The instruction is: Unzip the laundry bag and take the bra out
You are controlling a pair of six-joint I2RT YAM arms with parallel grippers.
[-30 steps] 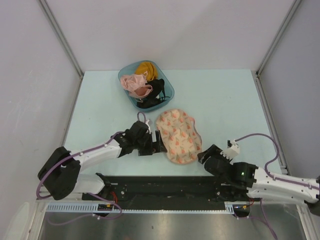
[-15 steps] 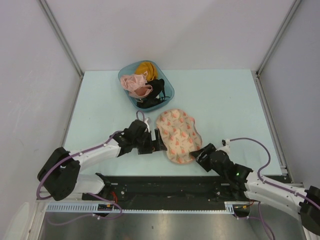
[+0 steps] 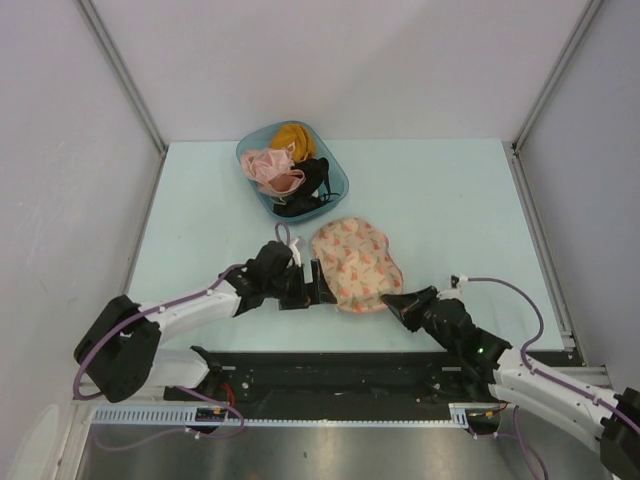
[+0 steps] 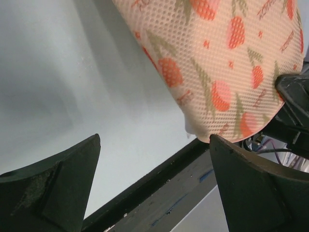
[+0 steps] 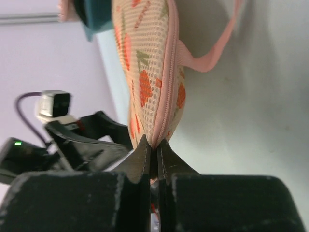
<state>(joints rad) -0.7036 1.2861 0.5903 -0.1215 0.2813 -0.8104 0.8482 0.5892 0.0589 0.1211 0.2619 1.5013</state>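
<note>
Soft, light laundry bag (image 3: 357, 265); right gripper (image 5: 152, 147) jaws pinch its zipped rim (image 5: 170, 72), perhaps the pull; left gripper (image 4: 154, 139) jaws spread.

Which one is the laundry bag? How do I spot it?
Look at the pale blue table, near its front edge. Between the left gripper and right gripper lies the laundry bag, a puffy peanut-shaped pouch. Unlike the teal tub behind it, it is peach with orange-pink motifs and a pink rim.

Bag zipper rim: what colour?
The rim is pink, edging the bag of peach mesh with orange-red motifs. Shows best in the right wrist view.
</note>
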